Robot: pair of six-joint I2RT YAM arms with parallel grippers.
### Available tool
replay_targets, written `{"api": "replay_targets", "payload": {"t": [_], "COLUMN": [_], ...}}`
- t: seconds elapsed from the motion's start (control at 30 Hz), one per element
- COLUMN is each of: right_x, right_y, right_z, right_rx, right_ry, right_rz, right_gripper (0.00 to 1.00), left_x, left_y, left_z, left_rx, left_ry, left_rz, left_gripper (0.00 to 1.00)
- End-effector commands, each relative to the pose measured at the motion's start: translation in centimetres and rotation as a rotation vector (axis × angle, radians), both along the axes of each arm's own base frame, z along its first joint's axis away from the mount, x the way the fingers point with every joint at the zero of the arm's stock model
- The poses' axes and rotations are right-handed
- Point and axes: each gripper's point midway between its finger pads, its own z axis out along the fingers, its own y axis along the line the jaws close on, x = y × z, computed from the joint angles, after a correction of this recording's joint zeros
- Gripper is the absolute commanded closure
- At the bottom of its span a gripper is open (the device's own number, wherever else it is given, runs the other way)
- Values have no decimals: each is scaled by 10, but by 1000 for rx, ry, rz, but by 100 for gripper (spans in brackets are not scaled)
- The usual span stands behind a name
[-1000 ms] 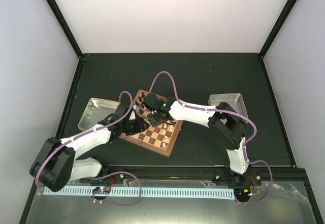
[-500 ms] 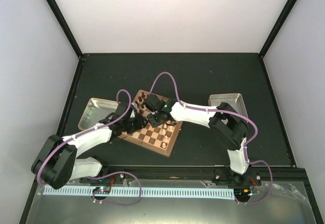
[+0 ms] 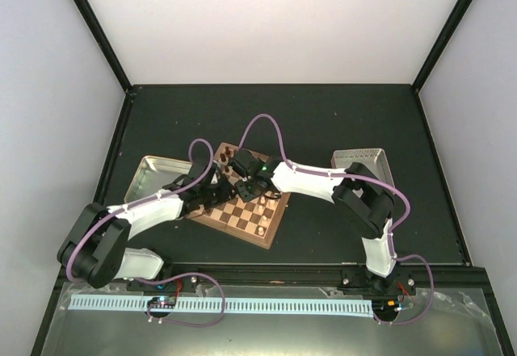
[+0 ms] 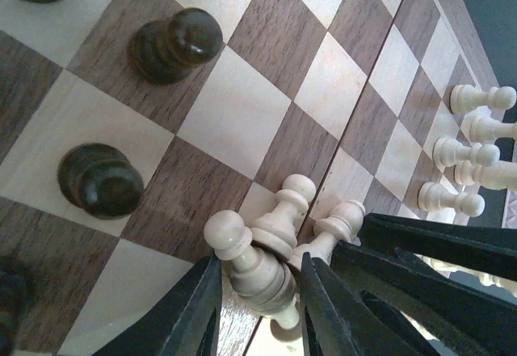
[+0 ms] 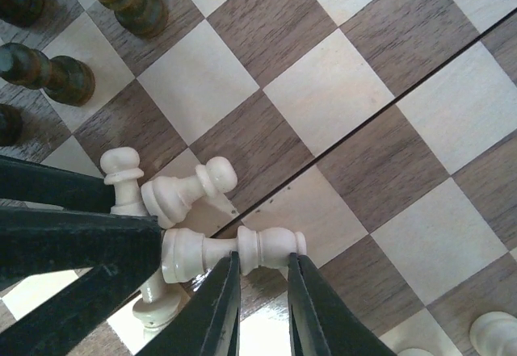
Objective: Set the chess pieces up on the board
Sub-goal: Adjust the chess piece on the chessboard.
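While the board holds chess pieces, trays — two — flank it.

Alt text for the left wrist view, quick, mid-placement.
Left fingers grip a tilted cream pawn over the chessboard, two more cream pawns crowding just beyond. Dark pieces stand upper left; a row of cream pawns stands at right.

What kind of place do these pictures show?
Probably a robotics test cell, not a home: plain white panel walls in black frames, a dark table, and two white robot arms bolted at its edge.
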Motion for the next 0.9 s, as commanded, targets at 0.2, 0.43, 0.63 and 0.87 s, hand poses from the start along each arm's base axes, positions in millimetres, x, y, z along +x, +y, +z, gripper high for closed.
{"api": "replay_targets", "payload": {"t": [0.2, 0.43, 0.63, 0.87], "right_x": [16, 26, 32, 31], "right_y": [-28, -29, -23, -34], "right_z": [-6, 3, 28, 41], "right_rx": [-60, -33, 17, -5], "right_ry": [-22, -33, -72, -74], "right_rz": [-76, -80, -97, -149], "right_gripper": [85, 85, 79, 74], "left_x": [-14, -17, -17, -16], "left_y": [1, 1, 0, -1], "left_z": [-24, -22, -12, 1], "left_rx": [81, 77, 64, 49], "left_ry": [87, 79, 55, 24], "left_rz": [-56, -65, -75, -80], "left_gripper": [82, 84, 80, 74]}}
